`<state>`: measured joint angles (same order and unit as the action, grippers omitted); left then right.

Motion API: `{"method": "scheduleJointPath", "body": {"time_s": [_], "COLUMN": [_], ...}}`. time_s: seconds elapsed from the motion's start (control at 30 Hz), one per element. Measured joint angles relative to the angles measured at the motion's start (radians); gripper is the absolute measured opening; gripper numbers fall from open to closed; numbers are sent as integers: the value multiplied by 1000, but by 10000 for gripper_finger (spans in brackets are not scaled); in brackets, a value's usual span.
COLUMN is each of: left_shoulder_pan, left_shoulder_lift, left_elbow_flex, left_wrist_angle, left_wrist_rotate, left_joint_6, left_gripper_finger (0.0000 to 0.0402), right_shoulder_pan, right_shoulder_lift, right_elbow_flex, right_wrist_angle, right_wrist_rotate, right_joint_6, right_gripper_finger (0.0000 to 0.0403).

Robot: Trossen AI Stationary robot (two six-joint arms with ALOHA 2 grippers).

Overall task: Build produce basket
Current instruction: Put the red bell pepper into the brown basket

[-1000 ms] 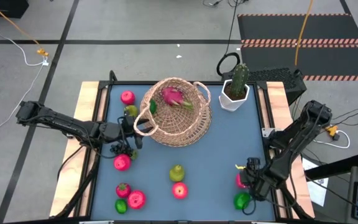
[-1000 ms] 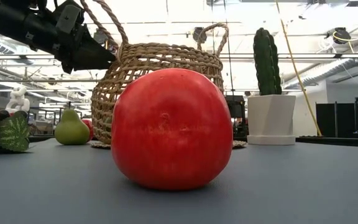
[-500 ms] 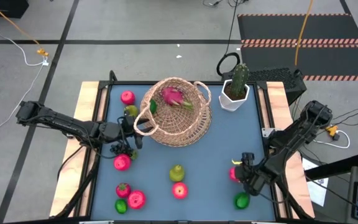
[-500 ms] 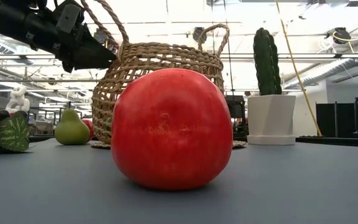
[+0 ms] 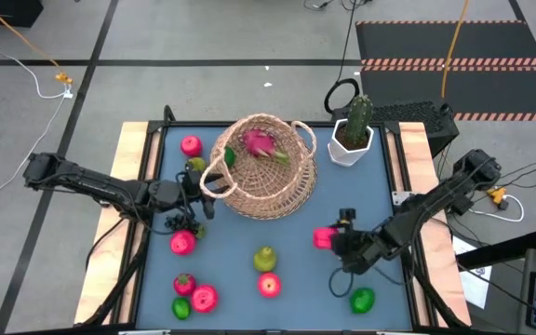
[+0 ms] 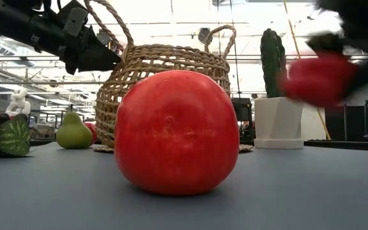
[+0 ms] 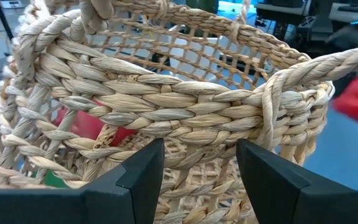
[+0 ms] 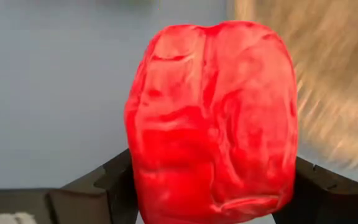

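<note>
The tan wicker basket [image 5: 266, 177] stands at the table's far middle with a pink dragon fruit [image 5: 259, 144] inside. My left gripper [image 5: 201, 193] is open at the basket's left side, its fingers [image 7: 138, 177] close against the woven wall below the rim, beside a loop handle [image 7: 303, 68]. My right gripper [image 5: 335, 241] is shut on a red bell pepper [image 5: 323, 238], right of the table's middle and near of the basket. In the low view this pepper [image 6: 318, 78] shows blurred in the air. My right gripper pinches the red pepper [image 8: 213, 118] between its two fingers [image 8: 104, 186], one on each side of its lower half. The fingers come slanting down from the table's right. The pepper is lifted clear of the table. Whether my left gripper touches the basket wall I cannot tell.
Loose fruit lies on the near half: a pear [image 5: 265, 258], a red apple [image 5: 269, 285] that looms large in the low view, a lime [image 5: 362, 300], and more apples and a lime near left [image 5: 194, 300]. A potted cactus [image 5: 352, 133] stands at the far right.
My right gripper has carried the red bell pepper from the table's near right corner toward the left and far side, closer to the basket, holding it above the table. The lime stayed behind. My left gripper and the basket have kept still.
</note>
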<state>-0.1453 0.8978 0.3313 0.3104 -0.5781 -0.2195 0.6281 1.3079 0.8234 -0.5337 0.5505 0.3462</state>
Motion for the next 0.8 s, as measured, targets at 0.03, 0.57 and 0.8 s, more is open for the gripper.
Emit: {"method": "scheduleJointPath", "body": {"time_s": [0.03, 0.57, 0.8], "left_shoulder_pan": [4, 59, 61], "left_shoulder_lift": [0, 20, 73], "left_elbow_flex": [0, 0, 0], "left_wrist_angle": [1, 5, 43], "left_wrist_rotate": [0, -1, -2], "left_joint_6": [-1, -95, -46], "left_gripper_finger": [205, 204, 204], "right_shoulder_pan": [-12, -485, -633], "right_shoulder_lift": [-14, 109, 247], "right_elbow_flex": [19, 32, 32], "right_wrist_angle": [57, 1224, 1307], "right_wrist_rotate": [33, -99, -76], "right_joint_6": [-67, -816, -829], "right_gripper_finger": [257, 261, 266]}}
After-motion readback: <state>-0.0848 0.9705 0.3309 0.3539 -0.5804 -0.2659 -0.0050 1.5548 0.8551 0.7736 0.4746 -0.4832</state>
